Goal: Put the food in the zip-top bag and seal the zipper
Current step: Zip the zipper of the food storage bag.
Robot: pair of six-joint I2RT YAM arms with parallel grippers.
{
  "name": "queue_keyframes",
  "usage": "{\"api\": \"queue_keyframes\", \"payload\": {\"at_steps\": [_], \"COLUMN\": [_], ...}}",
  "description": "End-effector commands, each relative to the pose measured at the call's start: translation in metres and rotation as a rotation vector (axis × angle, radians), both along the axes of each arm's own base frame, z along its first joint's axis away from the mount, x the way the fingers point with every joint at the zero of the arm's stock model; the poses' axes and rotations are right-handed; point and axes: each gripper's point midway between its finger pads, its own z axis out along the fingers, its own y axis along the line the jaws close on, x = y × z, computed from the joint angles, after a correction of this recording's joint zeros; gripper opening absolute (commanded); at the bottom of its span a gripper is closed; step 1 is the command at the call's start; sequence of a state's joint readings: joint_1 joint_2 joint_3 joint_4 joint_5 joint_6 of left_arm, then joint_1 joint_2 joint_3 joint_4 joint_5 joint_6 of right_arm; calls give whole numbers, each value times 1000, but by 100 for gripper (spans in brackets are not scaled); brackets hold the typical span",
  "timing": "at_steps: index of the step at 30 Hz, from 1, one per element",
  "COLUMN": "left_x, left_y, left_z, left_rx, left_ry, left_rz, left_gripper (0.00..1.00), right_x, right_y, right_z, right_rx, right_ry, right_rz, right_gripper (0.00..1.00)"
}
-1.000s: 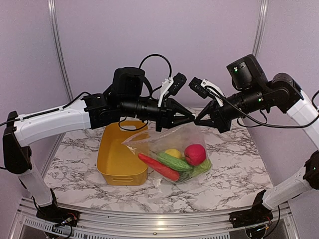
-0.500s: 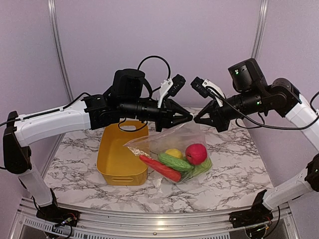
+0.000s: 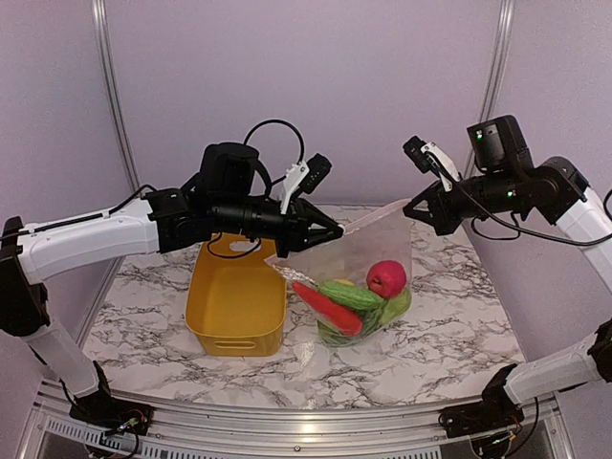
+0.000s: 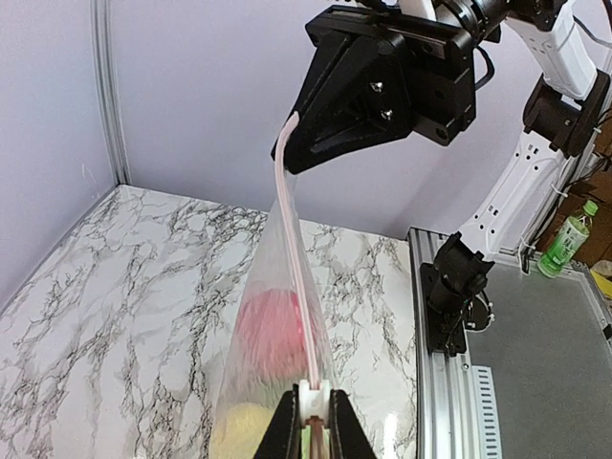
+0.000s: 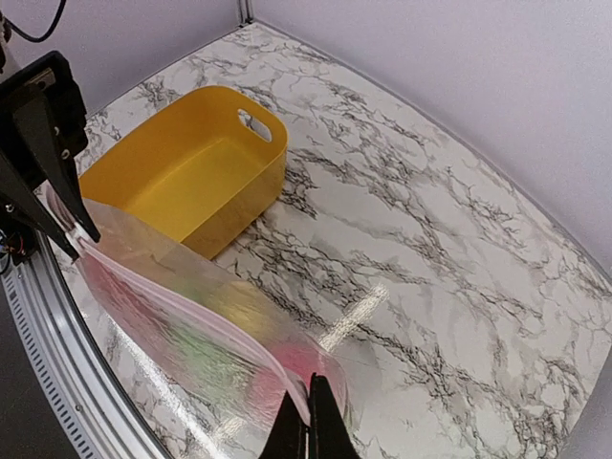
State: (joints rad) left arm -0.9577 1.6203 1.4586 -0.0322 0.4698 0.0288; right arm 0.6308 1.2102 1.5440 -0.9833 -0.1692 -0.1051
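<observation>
The clear zip-top bag [image 3: 378, 251] hangs stretched between my two grippers above the table. Inside it lie a red apple [image 3: 386, 278], a cucumber [image 3: 349, 295], an orange carrot [image 3: 328, 308] and a green pepper [image 3: 392, 308]. My left gripper [image 3: 335, 232] is shut on the white slider of the pinkish zipper [image 3: 373, 219]; the left wrist view shows the slider between my fingers [image 4: 316, 406] and the zipper [image 4: 292, 249] running up to the right gripper. My right gripper [image 3: 409, 208] is shut on the bag's other top corner, as the right wrist view [image 5: 309, 390] shows.
The yellow tub [image 3: 234, 296] stands on the marble table left of the bag, below my left arm; it also shows in the right wrist view [image 5: 172, 167]. A metal rail [image 3: 287, 421] runs along the near table edge.
The grippers have moved apart: the left one drew back to the left and the right one went right. The bag's top is now pulled taut and the bag has shifted right.
</observation>
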Motion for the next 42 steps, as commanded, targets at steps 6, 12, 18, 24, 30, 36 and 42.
{"api": "queue_keyframes", "payload": {"at_steps": [6, 12, 18, 24, 30, 36, 42], "left_x": [-12, -11, -11, -7, -4, 4, 45], "left_y": [35, 45, 49, 49, 50, 51, 32], "left_z": [-26, -35, -42, -44, -44, -46, -36], "left_rx": [94, 110, 122, 125, 122, 113, 54], "left_ry": [75, 91, 100, 103, 110, 109, 81], "left_rz": [13, 29, 37, 41, 44, 64, 181], "left_gripper": [1, 0, 0, 0, 0, 0, 2], "right_x": [58, 67, 70, 73, 75, 77, 90], "right_y": [-79, -92, -90, -92, -92, -89, -76], "right_z": [11, 3, 0, -3, -7, -13, -11], "right_rx": [-37, -47, -45, -57, -57, -52, -3], "right_ry": [-106, -91, -82, -80, -71, -56, -70], "right_rz": [-370, -433, -430, -449, -452, -448, -423], "right_gripper": [0, 0, 0, 0, 0, 0, 0]}}
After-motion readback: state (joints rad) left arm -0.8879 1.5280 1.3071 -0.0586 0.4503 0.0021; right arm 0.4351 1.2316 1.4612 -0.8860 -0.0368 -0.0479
